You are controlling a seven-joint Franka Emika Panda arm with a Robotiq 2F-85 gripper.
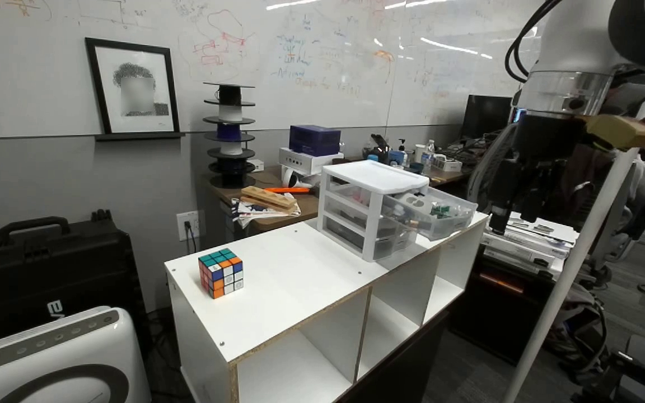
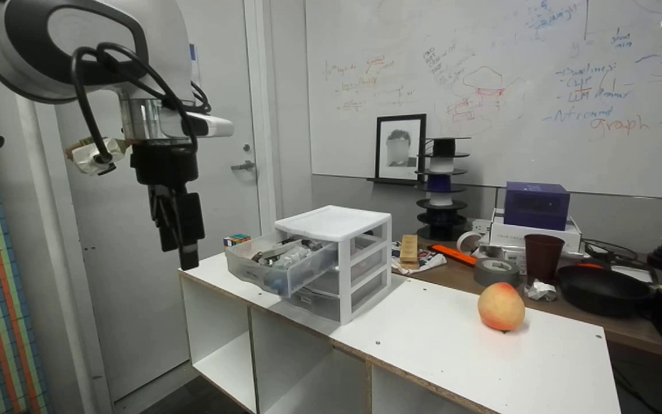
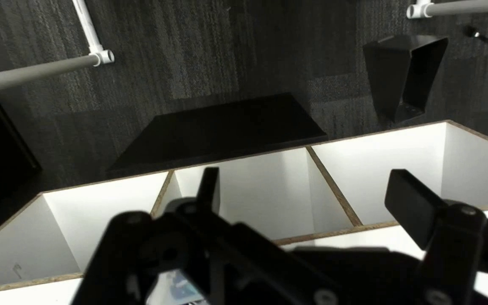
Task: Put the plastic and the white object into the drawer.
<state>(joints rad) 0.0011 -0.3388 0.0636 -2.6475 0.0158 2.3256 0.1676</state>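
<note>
Fingers point(image 3: 412, 208) parted, drawer point(image 2: 257, 273) open, fruit point(image 2: 501, 306) in an exterior view only

Drawer chest point(image 1: 374, 176) on shelf unit point(image 1: 291, 274)

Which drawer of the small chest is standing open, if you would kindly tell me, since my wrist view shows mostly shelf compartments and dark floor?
Observer: It is the top drawer of the white-framed chest, pulled well out, as both exterior views show.
Operator: Thank you; could you also tell me whether anything sits on the shelf top to either side of the chest?
Observer: Yes, a puzzle cube sits to one side of it and a peach-like fruit to the other.
</note>
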